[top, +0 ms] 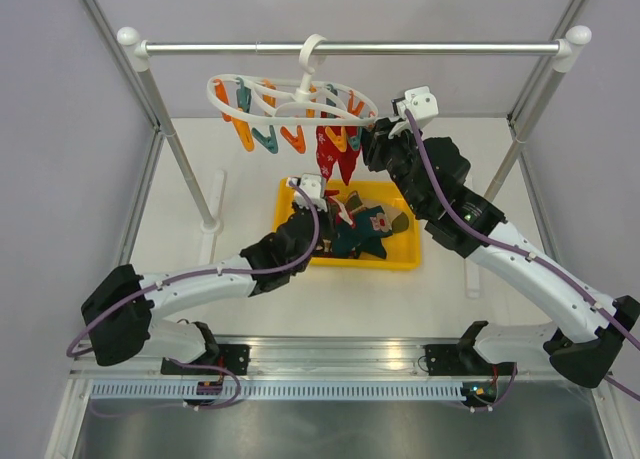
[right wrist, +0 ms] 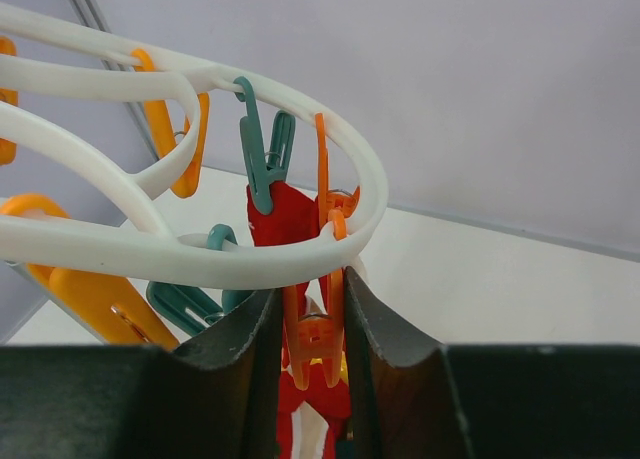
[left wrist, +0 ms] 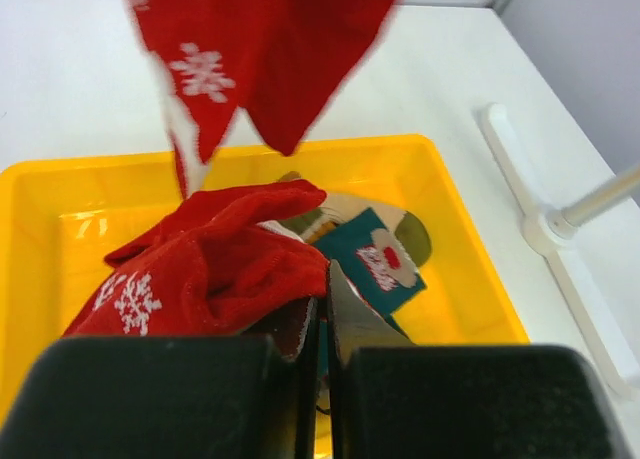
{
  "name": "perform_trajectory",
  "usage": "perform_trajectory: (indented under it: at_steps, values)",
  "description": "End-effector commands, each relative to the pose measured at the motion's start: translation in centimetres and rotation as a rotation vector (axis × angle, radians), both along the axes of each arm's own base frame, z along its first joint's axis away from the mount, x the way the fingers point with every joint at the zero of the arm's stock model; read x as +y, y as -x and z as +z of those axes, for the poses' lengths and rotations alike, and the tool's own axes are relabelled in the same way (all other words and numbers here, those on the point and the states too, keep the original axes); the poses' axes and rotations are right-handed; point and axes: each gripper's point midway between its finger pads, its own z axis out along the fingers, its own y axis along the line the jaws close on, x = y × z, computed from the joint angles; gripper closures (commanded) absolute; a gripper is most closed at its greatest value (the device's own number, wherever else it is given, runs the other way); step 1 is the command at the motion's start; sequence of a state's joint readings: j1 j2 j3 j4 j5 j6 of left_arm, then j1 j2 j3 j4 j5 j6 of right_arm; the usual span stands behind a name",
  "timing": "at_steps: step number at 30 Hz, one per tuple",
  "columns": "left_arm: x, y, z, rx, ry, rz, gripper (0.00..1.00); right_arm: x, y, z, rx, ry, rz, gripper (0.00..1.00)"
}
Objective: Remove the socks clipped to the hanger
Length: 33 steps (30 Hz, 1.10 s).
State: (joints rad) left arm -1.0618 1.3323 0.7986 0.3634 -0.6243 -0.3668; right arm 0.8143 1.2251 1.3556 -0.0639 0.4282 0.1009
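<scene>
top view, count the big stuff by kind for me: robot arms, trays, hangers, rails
robot arms: 2, the left arm and the right arm
yellow tray: 1
hanger: 1
metal rail: 1
total: 5

Light: we see bright, even light, faint shadows on the tabletop.
Focus: we find near jaws blurred in wrist views.

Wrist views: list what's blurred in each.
Left wrist: the hanging red sock is smeared, the dark left hand soft, the yellow tray sharp. Right wrist: the right hand is blurry and dim; the orange peg between its fingers and the hanger are sharper.
</scene>
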Motion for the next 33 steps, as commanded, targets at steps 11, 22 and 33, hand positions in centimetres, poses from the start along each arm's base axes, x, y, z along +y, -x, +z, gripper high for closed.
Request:
perform_trajectory:
  at_steps: [11, 22, 33]
  values:
    - [4.3, -5.3, -5.9, 0.254, 0.056, 0.115, 0.94, -0.9, 0.7, 2.2, -0.041, -0.045, -0.007, 0.94]
    - [4.0, -5.3, -6.3, 0.272, 0.082, 0.064, 0.52, -0.7, 0.7, 2.0, -0.034, -0.042, 0.004, 0.94]
    - [4.3, -3.1, -1.3, 0.165, 0.204, -0.027, 0.36, -0.3, 0.5, 1.4, -0.020, -0.039, 0.009, 0.94]
